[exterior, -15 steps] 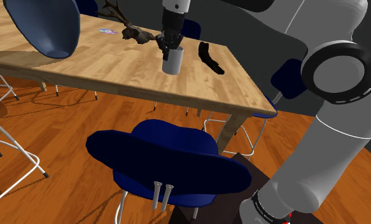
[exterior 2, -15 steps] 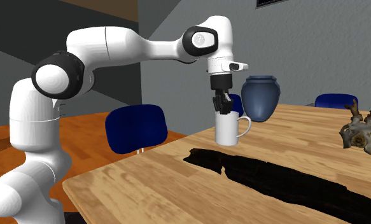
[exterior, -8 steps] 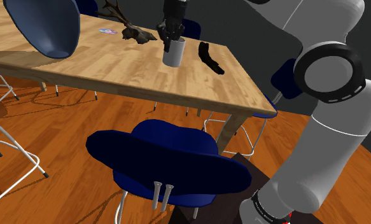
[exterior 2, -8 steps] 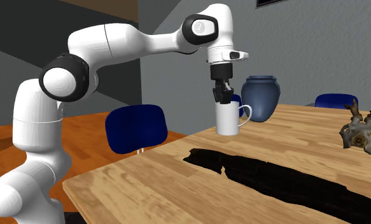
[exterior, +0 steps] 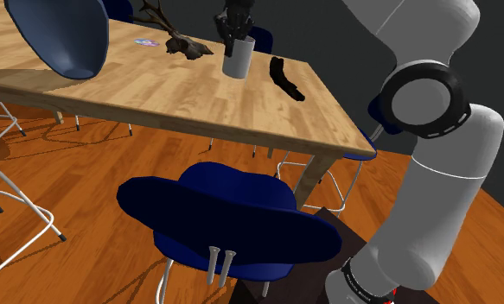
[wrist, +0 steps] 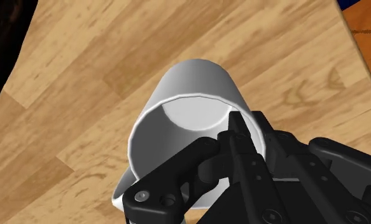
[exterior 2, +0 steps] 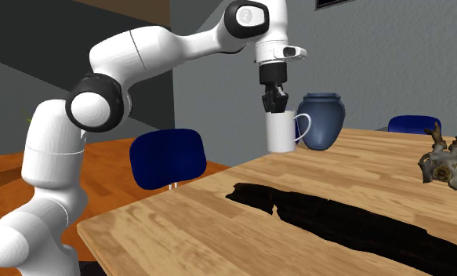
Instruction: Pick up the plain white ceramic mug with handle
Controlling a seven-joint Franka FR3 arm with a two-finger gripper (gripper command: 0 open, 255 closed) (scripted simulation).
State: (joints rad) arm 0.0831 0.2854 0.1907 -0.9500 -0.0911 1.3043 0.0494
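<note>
Mug (wrist: 191, 81) (aloft) — rim partly behind gripper (exterior 2: 273, 107)

- White mug (wrist: 190, 89) seen from above, its inside bare
- Black gripper (wrist: 250, 131) clasps the mug's rim wall, one finger inside, one outside
- Wooden tabletop (wrist: 101, 57) beneath, a black patch (wrist: 2, 38) at its edge

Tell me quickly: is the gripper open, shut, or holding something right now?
Gripper: shut on the white mug, clasping its rim with one finger inside the mug and one outside.
</note>
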